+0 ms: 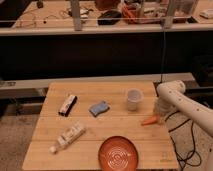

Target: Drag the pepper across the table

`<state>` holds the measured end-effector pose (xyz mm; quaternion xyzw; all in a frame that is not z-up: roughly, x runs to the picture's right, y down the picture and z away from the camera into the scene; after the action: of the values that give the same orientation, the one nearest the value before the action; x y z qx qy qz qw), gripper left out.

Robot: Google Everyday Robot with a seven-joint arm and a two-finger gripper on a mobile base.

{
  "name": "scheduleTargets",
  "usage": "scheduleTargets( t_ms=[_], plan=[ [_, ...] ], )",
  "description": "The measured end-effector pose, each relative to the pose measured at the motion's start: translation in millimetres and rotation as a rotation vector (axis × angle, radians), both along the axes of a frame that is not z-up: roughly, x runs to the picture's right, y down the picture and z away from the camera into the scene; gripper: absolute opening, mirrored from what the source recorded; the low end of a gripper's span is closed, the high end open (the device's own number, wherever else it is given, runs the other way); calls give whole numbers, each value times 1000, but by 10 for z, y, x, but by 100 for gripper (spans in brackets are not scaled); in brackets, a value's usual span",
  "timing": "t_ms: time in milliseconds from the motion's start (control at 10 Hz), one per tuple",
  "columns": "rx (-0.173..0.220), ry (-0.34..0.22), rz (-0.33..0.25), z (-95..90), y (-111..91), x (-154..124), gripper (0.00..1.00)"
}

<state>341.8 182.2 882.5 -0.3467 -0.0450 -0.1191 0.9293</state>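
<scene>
The pepper (149, 120) is small and orange and lies on the wooden table (55, 155) near its right edge. My gripper (161, 113) hangs from the white arm (172, 90), which comes in from the right. The gripper is down at the table surface, right beside the pepper's right end and touching or nearly touching it. I cannot tell whether it holds the pepper.
A white cup (133, 98) stands just left of and behind the pepper. A blue sponge (99, 108) and a dark snack bar (67, 104) lie mid-table, with a white bottle (68, 136) at front left. An orange plate (119, 153) sits at the front edge. Cables hang at the right.
</scene>
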Motion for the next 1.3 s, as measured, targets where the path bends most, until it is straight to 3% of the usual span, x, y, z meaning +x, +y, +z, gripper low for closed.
scheduleTargets(
  t_ms=[600,1300],
  plan=[
    [33,18,33,182,-343,55,0],
    [47,32,28,391,-551,82,0]
  ],
)
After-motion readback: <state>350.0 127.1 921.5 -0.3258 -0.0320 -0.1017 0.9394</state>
